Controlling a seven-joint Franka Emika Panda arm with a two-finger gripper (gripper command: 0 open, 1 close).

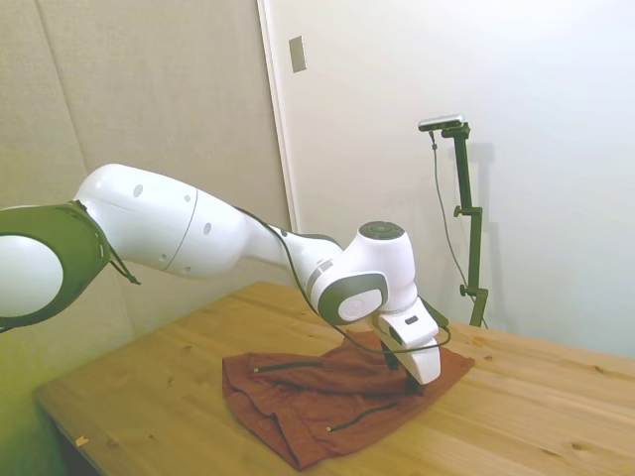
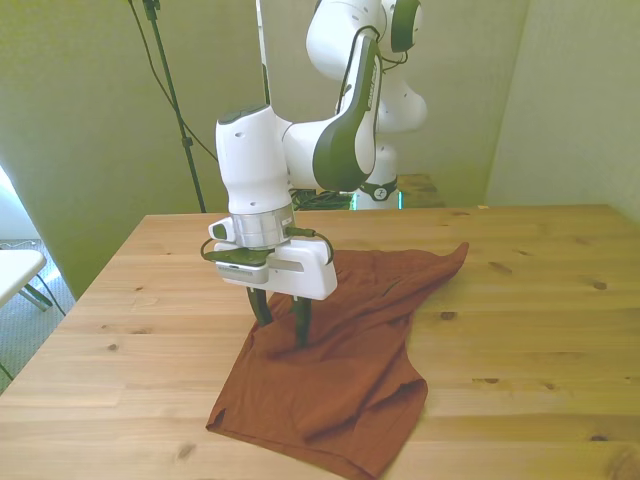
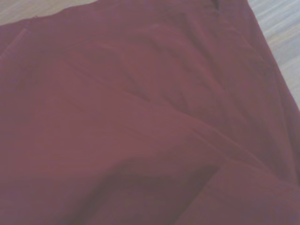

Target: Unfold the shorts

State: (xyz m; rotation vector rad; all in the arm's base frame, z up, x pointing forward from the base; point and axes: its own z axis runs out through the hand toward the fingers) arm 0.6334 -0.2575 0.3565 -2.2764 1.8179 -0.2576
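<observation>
A: Going from the front view's left: the gripper (image 2: pixel 285 325) stands at the left edge of the shorts (image 2: pixel 345 350), fingers apart, tips touching the cloth. Nothing is pinched yet, as far as the views show.

B: So for this step the arm should close on the top layer only, then lift a little and pull it away from the fold, slowly. If it takes both layers, the whole thing drags w/o opening.

A: Agreed. The shorts lie near the table (image 2: pixel 540 300) centre, rust-red, soft, wrinkled. One corner points to the front view's right; the near part is doubled over. Side view shows dark zip lines.
</observation>
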